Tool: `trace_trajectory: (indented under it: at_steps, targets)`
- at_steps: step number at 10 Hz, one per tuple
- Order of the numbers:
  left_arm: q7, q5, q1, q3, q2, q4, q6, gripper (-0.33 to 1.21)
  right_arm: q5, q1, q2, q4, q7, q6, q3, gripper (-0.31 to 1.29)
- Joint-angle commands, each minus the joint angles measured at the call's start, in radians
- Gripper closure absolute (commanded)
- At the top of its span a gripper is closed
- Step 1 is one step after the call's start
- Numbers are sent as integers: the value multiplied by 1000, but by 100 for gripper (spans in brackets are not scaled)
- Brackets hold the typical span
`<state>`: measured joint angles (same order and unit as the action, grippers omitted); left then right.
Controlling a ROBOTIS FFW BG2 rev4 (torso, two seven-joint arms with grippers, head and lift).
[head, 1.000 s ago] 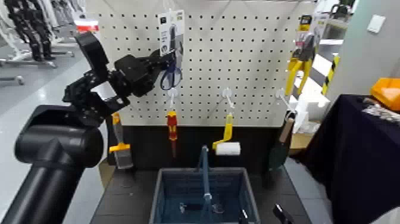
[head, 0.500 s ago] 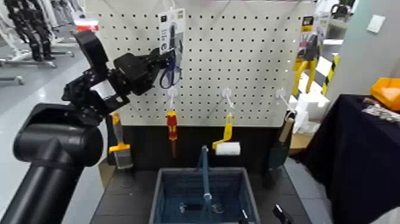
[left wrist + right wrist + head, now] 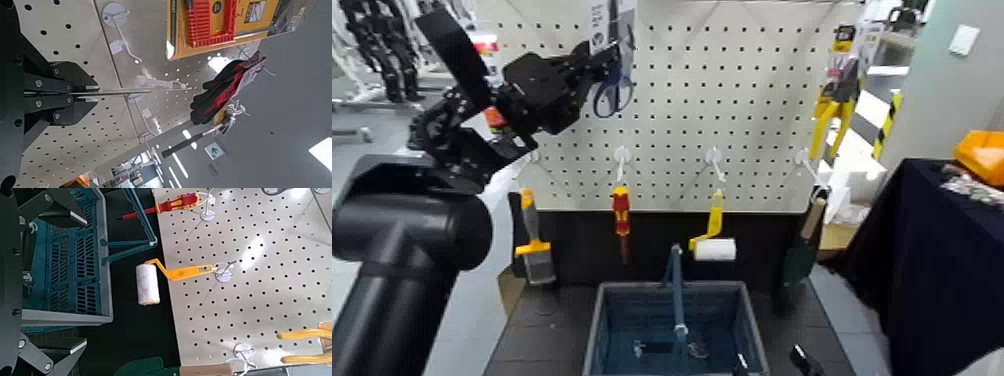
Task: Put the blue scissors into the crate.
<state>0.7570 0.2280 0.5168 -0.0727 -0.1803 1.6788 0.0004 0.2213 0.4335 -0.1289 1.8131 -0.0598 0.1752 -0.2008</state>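
Raised left hand (image 3: 594,70) clamping blue scissors (image 3: 611,60).

Head camera frontal, far, faces pegboard (image 3: 752,100); wrist cameras close; right shares crate (image 3: 66,266).

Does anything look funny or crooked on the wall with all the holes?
Only the blue scissors. The left gripper is shut on their white card near the pegboard's top edge, so they sit far above the neat row of hanging tools. The crate below looks normal.
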Motion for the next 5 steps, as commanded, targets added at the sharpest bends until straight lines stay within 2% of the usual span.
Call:
trace_trajectory:
  at_steps: [1, 4, 5]
  targets:
    - [-1, 2, -12, 1, 7, 27, 9, 118, 1, -1, -1, 0, 0, -3, 0, 23]
    - [-1, 14, -31, -1, 15, 38, 23, 118, 0, 1, -1, 2, 0, -5, 0, 23]
    - [-2, 27, -61, 4, 28, 62, 44, 118, 0, 1, -1, 2, 0, -6, 0, 23]
